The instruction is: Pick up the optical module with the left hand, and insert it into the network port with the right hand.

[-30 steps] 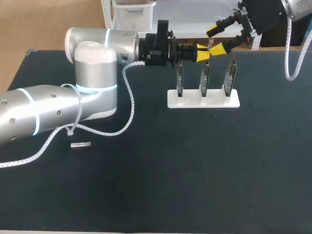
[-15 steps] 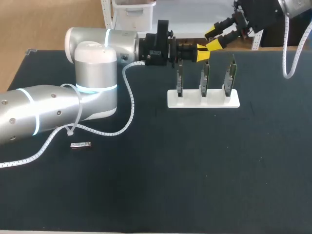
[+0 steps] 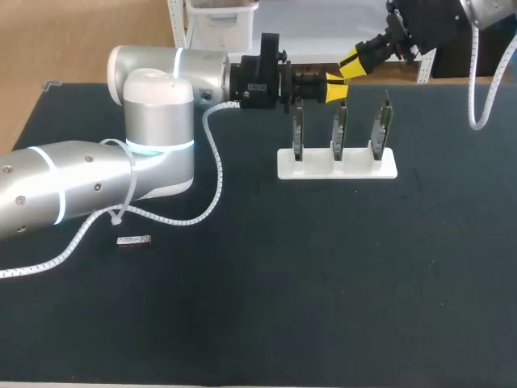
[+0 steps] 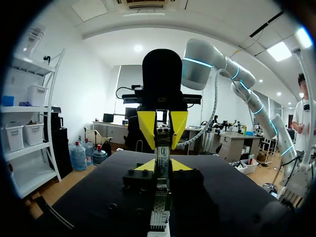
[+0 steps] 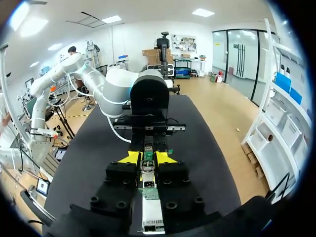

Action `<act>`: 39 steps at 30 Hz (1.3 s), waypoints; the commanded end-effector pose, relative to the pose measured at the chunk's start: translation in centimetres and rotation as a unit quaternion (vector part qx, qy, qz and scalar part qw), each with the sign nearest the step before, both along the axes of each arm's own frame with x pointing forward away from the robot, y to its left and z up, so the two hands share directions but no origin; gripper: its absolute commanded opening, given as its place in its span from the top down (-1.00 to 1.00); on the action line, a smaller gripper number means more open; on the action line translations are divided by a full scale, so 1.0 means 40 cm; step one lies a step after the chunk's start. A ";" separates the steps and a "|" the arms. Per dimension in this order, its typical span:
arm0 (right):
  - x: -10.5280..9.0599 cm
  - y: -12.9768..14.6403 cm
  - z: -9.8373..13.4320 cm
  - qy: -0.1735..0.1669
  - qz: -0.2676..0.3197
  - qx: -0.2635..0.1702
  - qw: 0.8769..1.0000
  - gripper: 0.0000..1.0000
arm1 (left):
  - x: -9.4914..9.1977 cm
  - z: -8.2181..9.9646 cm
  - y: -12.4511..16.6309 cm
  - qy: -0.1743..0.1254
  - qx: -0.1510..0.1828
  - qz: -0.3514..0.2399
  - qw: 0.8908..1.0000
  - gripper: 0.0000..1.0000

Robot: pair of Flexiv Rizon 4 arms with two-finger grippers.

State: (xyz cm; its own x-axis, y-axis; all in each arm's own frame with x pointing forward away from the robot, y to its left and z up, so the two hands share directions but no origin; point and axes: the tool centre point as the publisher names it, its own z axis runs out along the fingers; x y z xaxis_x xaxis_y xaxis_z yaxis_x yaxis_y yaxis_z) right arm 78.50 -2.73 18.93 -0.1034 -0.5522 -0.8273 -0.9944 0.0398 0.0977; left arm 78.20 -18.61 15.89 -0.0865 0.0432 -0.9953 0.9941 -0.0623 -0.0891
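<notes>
Optical module (image 4: 162, 151) held up near port rack (image 3: 317, 166).
Likely light, rigid, slick; clenched at its sides by left jaws and right jaws.

Optical module (image 4: 162, 155), one; network port boards (image 3: 340, 128), three, on a white base (image 3: 355, 167).

Module: slim silvery oblong with a small printed label, held in the air over the far part of the table (image 3: 323, 283). One end sits between the yellow tips of the left gripper (image 3: 336, 87) and the other between those of the right gripper (image 3: 353, 62), both pairs pressed to its sides. Boards: narrow green circuit cards, upright, side by side in one row, slotted into the flat white base; they stand just below the held module, apart from it. Spare module (image 3: 133, 241): small, silver and dark, lying flat on the table, well apart from the base.
</notes>
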 end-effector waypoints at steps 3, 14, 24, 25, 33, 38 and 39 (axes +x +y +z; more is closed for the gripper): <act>-0.002 -0.001 -0.001 -0.002 -0.001 0.000 1.000 1.00 | -0.006 0.001 0.000 -0.001 -0.001 0.003 1.000 -1.00; -0.004 -0.011 0.003 -0.008 -0.004 -0.002 1.000 1.00 | -0.010 -0.002 0.009 0.002 0.003 0.001 1.000 -1.00; -0.007 -0.017 0.002 -0.011 -0.004 0.003 1.000 1.00 | -0.015 -0.016 0.028 0.003 0.060 0.004 0.998 -1.00; -0.008 -0.017 0.002 -0.011 -0.004 0.004 1.000 1.00 | -0.015 -0.017 0.029 0.003 0.068 0.004 0.998 -1.00; -0.012 -0.022 -0.004 -0.010 -0.006 0.007 1.000 1.00 | -0.006 -0.043 0.046 0.004 0.133 0.008 0.991 -1.00; -0.014 -0.024 -0.006 -0.009 -0.007 0.009 1.000 1.00 | -0.002 -0.055 0.053 0.000 0.160 0.003 0.987 -1.00; -0.014 -0.024 -0.006 -0.009 -0.007 0.010 1.000 1.00 | -0.001 -0.057 0.053 0.001 0.161 0.001 0.987 -1.00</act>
